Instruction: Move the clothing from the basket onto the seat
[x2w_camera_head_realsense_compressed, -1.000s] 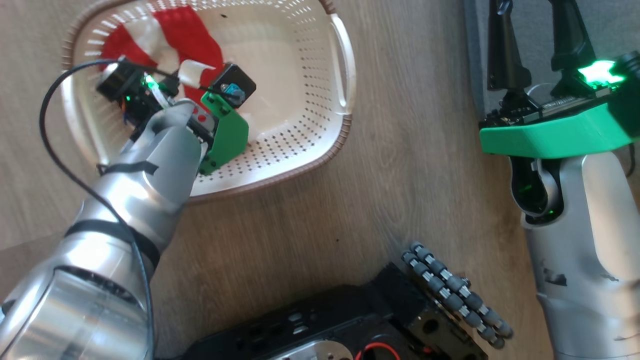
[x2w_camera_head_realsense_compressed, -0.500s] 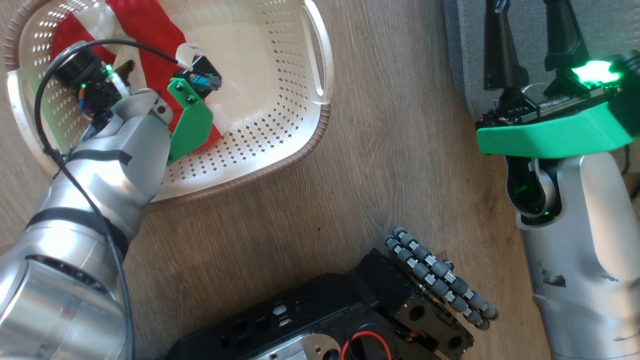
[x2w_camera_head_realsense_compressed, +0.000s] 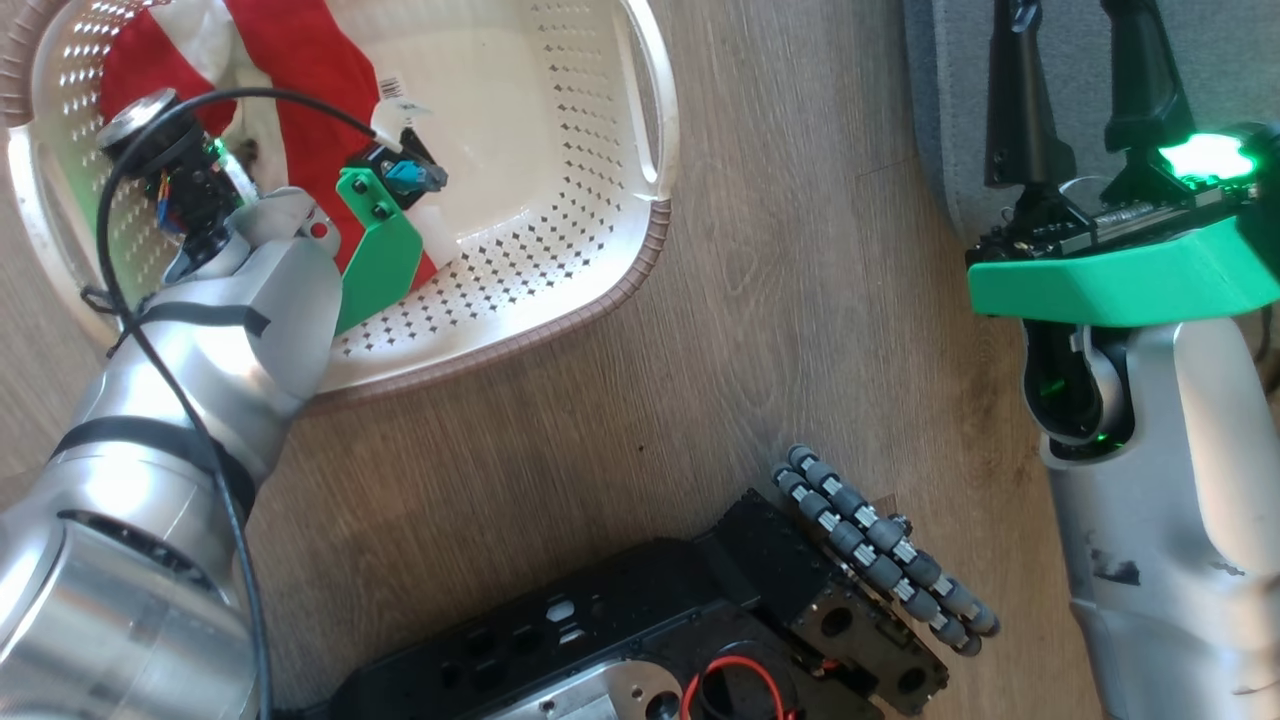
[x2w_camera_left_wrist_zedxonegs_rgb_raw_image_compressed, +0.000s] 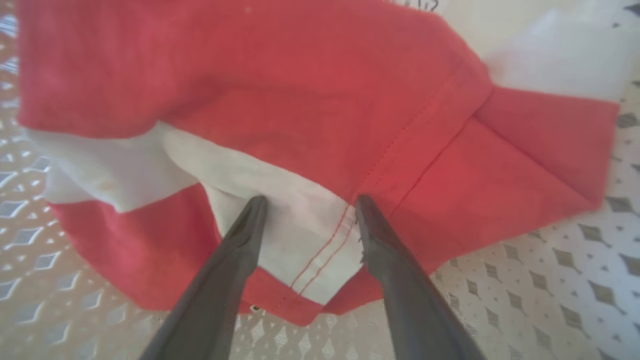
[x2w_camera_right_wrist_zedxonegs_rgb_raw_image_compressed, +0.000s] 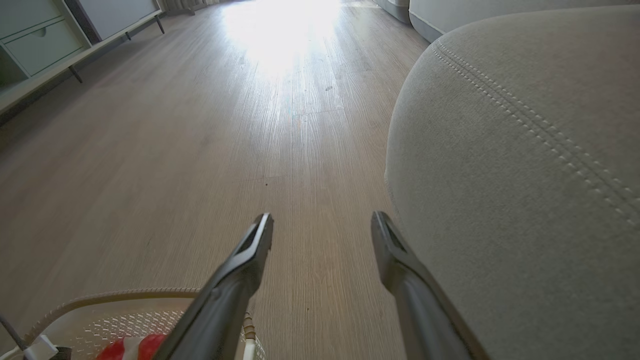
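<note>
Down inside the basket (x2w_camera_head_realsense_compressed: 560, 230) at 11 o'clock of the head view, with the left arm bent over the clothing (x2w_camera_head_realsense_compressed: 300, 60). Red with broad white bands, bunched toward the basket's 10 o'clock corner and trailing toward its middle.

Looking along the left gripper (x2w_camera_left_wrist_zedxonegs_rgb_raw_image_compressed: 309, 202) in the left wrist view: fingers (x2w_camera_left_wrist_zedxonegs_rgb_raw_image_compressed: 235, 260) spread apart, tips at the fabric, straddling a white band and a double-stitched hem. Not closed on anything; cannot tell whether actually touching. Perforated cream basket bottom at 4 and 8 o'clock of the garment there.

Looking along the right gripper (x2w_camera_right_wrist_zedxonegs_rgb_raw_image_compressed: 322, 217) in the right wrist view: fingers parted, holding nothing, pointing out over the wooden floor (x2w_camera_right_wrist_zedxonegs_rgb_raw_image_compressed: 200, 125). Just beside the right finger, at 3 o'clock, the grey seat (x2w_camera_right_wrist_zedxonegs_rgb_raw_image_compressed: 525, 175) with its rounded corner and double pale stitching. At 7 o'clock, the basket's brown rim with a bit of red and white inside.

Held at 1 o'clock of the head view, over the seat's edge, well apart from the basket. At 6 o'clock, the black robot base (x2w_camera_head_realsense_compressed: 640, 620) with a row of grey rollers (x2w_camera_head_realsense_compressed: 880, 560).
</note>
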